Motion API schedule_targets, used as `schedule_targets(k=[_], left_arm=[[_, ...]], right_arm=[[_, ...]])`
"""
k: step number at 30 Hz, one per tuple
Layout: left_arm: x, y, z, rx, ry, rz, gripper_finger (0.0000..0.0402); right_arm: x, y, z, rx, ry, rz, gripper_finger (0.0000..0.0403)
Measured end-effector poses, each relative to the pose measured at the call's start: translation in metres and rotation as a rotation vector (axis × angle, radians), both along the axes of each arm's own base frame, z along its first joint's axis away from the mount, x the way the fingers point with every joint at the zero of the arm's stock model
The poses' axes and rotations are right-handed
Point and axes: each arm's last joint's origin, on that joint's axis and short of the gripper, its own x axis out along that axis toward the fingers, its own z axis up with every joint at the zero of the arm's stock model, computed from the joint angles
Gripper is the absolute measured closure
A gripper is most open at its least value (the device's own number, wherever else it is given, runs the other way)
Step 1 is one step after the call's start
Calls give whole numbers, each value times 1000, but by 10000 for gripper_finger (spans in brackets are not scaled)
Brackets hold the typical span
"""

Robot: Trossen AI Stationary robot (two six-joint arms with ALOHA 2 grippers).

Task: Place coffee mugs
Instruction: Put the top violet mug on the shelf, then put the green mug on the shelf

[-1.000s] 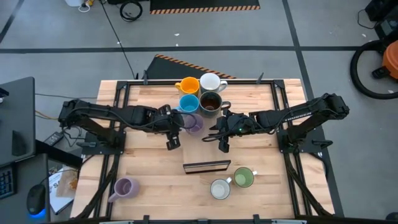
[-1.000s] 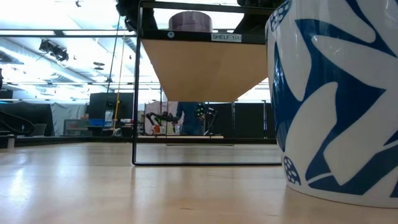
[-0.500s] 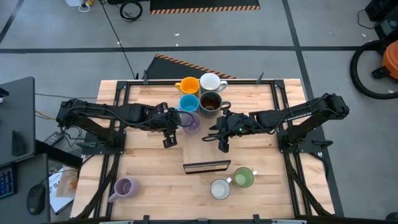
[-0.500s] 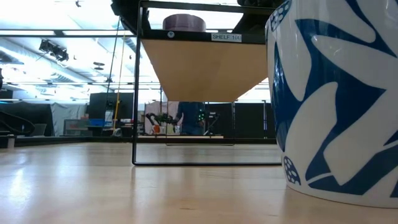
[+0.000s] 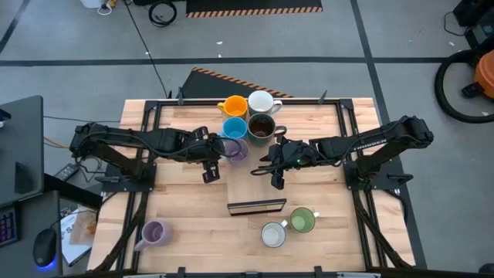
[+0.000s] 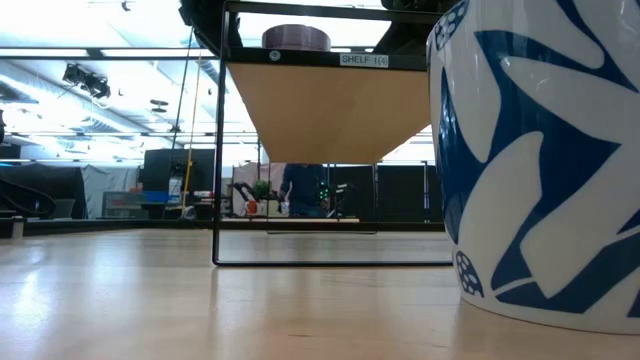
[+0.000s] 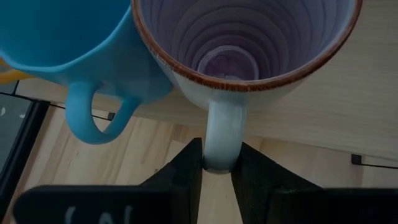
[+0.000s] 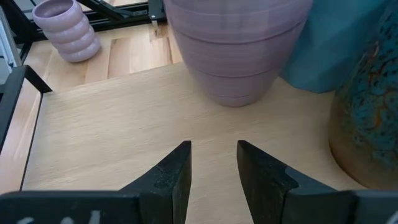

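At the shelf's middle, the left gripper [image 7: 217, 177] reaches steeply down, pinching the ribbed lavender ceramic mug's [image 7: 242, 46] handle; the right gripper [image 8: 212, 163] is spread.

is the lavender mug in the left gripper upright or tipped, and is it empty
Upright and empty: the lavender mug shows its bare ringed bottom, mouth up in the high view. The left gripper pinches its handle.

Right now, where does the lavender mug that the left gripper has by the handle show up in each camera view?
High view: lavender mug mid-table, just below the blue mug.
Low view: on the shelf board, top centre.
Left wrist view: top, centre to right, handle between the left gripper fingers.
Right wrist view: straight ahead of the right gripper.
Shared landmark: the blue mug beside it.
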Motion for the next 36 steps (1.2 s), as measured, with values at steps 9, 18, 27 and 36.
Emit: schedule_targets(k=[9,18,27,36], left_arm=[[0,0,0,-2,-1,5,262],[-4,0,7,-4,7,6,242],[-16,-3,35,-48,-21,20,241],[-26,-26,46,-178,-58,-161,241]], right_arm=[[0,1,0,12,0,18,268],[-2,1,2,29,2,45,268],[-21,-5,27,17,-64,54,268],[-51,-9,35,194,53,158,268]])
